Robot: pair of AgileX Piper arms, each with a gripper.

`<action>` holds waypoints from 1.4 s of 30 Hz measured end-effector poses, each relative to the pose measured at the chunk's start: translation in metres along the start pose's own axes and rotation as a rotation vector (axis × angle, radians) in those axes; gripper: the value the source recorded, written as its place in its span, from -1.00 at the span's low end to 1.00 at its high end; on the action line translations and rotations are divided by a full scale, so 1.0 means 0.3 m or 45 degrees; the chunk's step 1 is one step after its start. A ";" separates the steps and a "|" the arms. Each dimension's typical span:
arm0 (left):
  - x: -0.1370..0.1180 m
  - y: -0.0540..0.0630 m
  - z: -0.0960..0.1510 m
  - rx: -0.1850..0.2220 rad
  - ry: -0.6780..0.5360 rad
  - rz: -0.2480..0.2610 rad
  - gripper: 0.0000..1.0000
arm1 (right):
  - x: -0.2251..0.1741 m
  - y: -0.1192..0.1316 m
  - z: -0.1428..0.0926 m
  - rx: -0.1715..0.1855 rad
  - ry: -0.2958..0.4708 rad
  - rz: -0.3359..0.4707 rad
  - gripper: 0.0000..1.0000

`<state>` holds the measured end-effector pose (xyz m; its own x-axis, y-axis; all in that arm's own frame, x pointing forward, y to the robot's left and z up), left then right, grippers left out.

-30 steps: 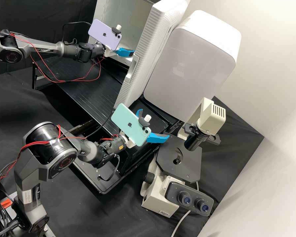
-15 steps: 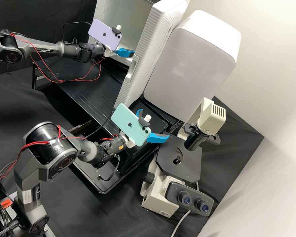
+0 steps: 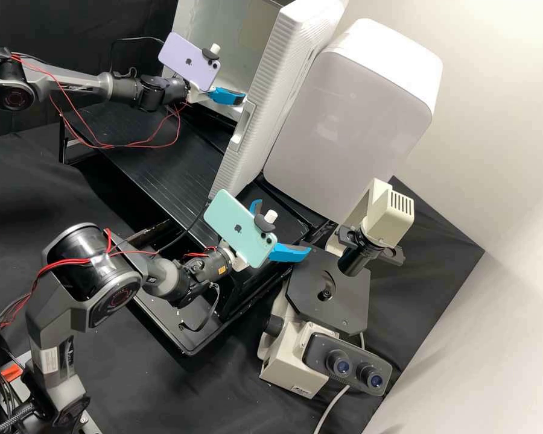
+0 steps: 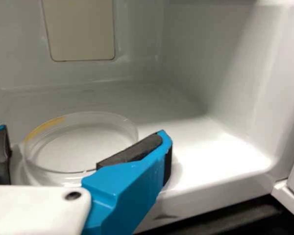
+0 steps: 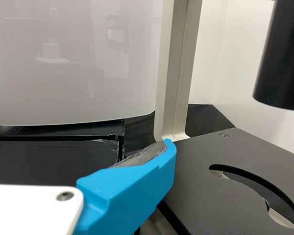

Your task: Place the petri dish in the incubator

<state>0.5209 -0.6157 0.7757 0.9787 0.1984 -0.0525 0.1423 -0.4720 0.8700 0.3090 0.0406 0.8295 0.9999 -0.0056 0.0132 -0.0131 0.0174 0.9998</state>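
Left fingers (image 4: 137, 159) apart around petri dish (image 4: 73, 147)

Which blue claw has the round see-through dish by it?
The left claw, inside the white incubator, with the petri dish between its fingers. The right claw is over by the microscope instead.

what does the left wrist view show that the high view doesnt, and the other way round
Left wrist view: the petri dish lying flat on the white floor inside the incubator, and a beige panel on its back wall.

High view: the incubator's open door, the microscope on the bench, and the right gripper beside the microscope's stage, fingers apart.

Both: the left gripper at the incubator's opening; from the wrist, its blue fingers stand on either side of the dish.
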 end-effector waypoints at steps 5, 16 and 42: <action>-0.021 0.002 -0.008 0.006 0.015 -0.015 1.00 | 0.000 0.000 0.000 0.000 0.000 0.000 1.00; -0.094 -0.017 -0.009 0.029 -0.003 -0.017 1.00 | 0.000 0.000 0.000 0.000 0.000 0.000 1.00; -0.576 -0.161 0.010 0.157 -0.199 0.085 1.00 | 0.000 0.000 0.000 0.000 0.000 0.000 1.00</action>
<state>0.3454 -0.6297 0.7412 0.9962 0.0317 -0.0805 0.0839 -0.5833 0.8079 0.3090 0.0406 0.8295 0.9999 -0.0056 0.0132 -0.0131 0.0174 0.9998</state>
